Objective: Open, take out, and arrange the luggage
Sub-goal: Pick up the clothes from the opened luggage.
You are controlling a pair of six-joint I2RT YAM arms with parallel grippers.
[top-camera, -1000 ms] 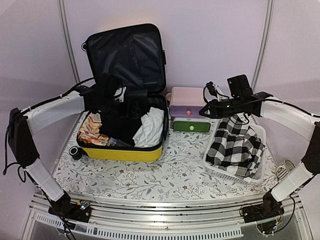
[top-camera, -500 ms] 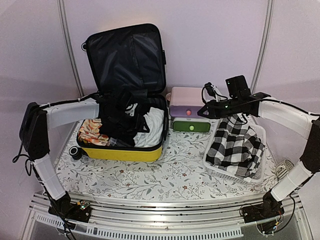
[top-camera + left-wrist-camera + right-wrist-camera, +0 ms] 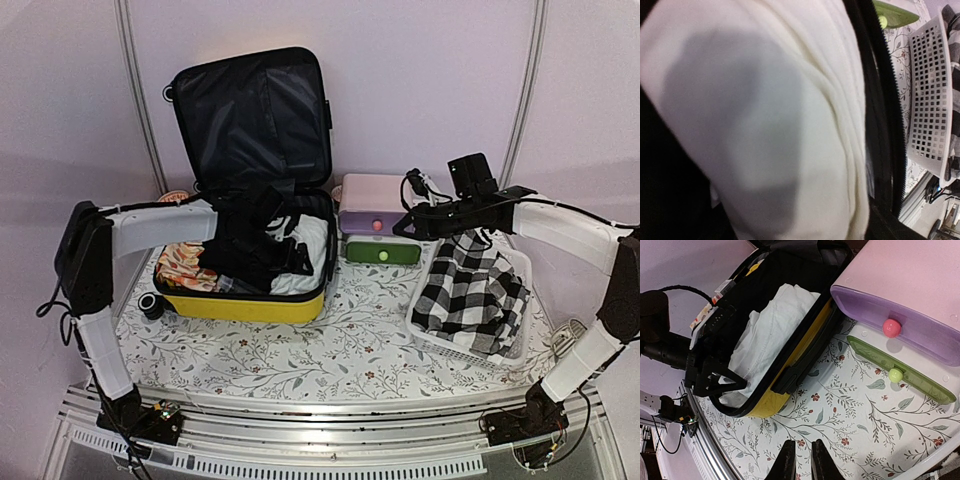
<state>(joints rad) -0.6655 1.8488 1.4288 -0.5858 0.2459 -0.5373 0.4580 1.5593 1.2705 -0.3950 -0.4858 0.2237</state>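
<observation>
Progress first: the large glossy yellow hard-shell suitcase (image 3: 245,305) stood at the back left of the tabletop (image 3: 340,355), its black-lined lid propped upright against the wall, so the opening was done. Taking out looked only part done. A black-and-white checked cloth (image 3: 475,295) lay heaped in the white mesh plastic basket (image 3: 927,100) on the right, while the case held a folded white garment (image 3: 765,115), a dark bundle (image 3: 240,255) and an orange flowered fabric (image 3: 180,265).

The left gripper (image 3: 726,383) was down inside the case, right over the white garment. Black on black there, but its jaws were still wide open. The right gripper (image 3: 802,460) hovered above the tabletop between the case and the basket, jaws drawn almost together with nothing between them.

Arranging, by my reckoning, had the most left to do. A pink-and-green plastic drawer box (image 3: 375,225) sat shut at the back.

Underfoot was a white cloth printed with leafy sprigs, and pale lilac panelled walls closed in the booth.
</observation>
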